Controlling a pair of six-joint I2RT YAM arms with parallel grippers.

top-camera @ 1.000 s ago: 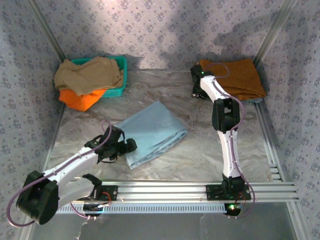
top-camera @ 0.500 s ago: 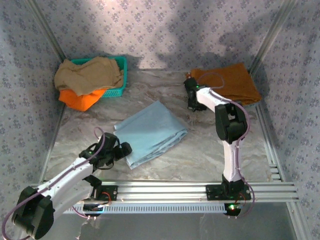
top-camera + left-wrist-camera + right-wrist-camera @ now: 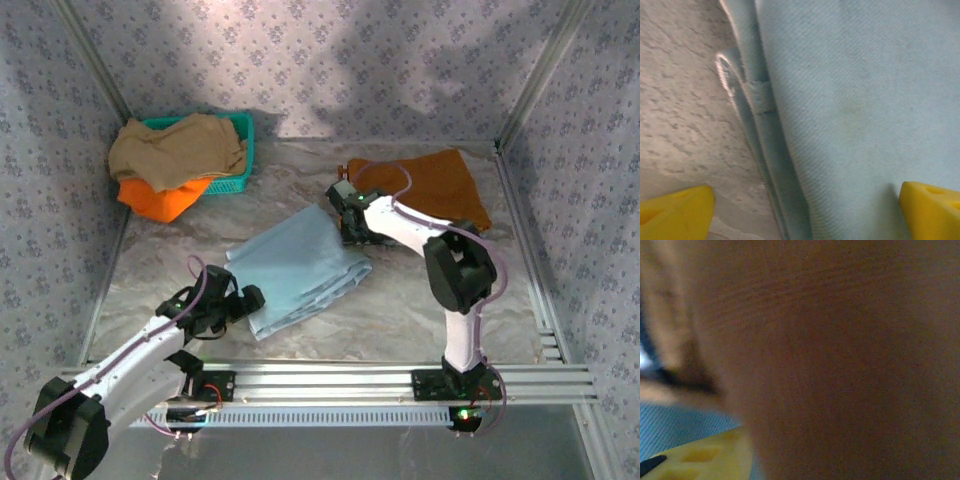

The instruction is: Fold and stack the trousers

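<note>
Blue trousers [image 3: 855,100] — edge under left claw [image 3: 805,210].

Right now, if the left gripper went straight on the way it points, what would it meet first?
Probably the folded pale sky-blue fabric trousers: the open left gripper points at their edge, one finger on either side of it.

The grey marbled table [image 3: 420,300] carries folded pale blue trousers [image 3: 300,260] at its middle. At the far right lie rust-brown trousers [image 3: 440,185], and at the far left stands a teal basket [image 3: 246,150].
</note>
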